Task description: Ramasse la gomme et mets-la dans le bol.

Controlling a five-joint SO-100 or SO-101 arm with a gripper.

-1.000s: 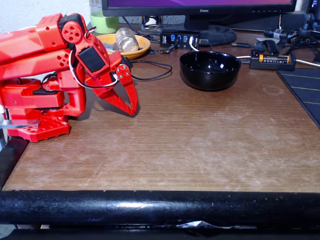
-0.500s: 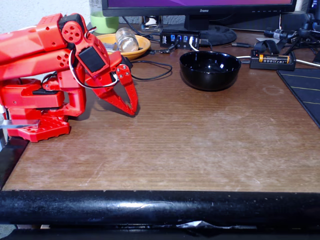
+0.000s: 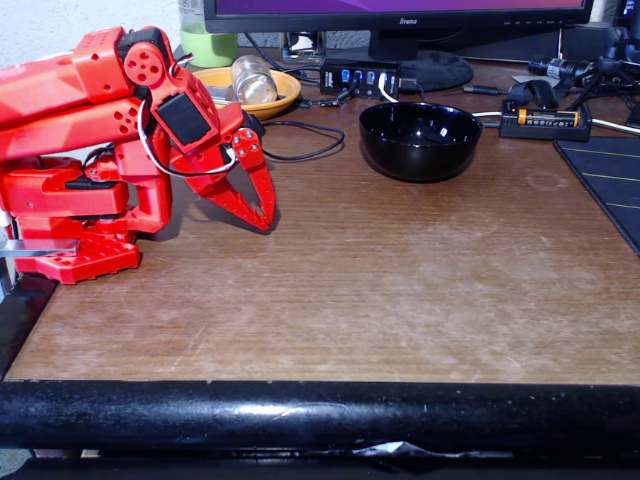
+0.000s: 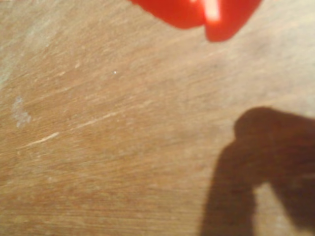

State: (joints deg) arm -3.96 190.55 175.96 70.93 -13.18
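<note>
Pointing down at the table (image 3: 380, 290), the red gripper (image 3: 266, 222) hangs at the left of the fixed view with its two fingers drawn together to a tip just above the wood, clenched on nothing that can be seen. In the wrist view the red fingertips (image 4: 216, 19) enter from the top edge, close together over bare scratched wood, with the arm's dark shadow at the lower right. The red arm (image 3: 90, 120) is folded back over its base at the table's left edge. The black bowl (image 3: 420, 140) stands well apart from the gripper, toward the back of the table and right of it in the fixed view. Whether the eraser lies inside the bowl cannot be told; only glints show on its glossy inside. Behind the gripper sits an orange dish (image 3: 285, 88) holding a glass jar (image 3: 252, 80), beside a green cup (image 3: 210, 45). A monitor (image 3: 400, 12) stands at the back, and a battery charger (image 3: 545, 120) lies right of the bowl.
</note>
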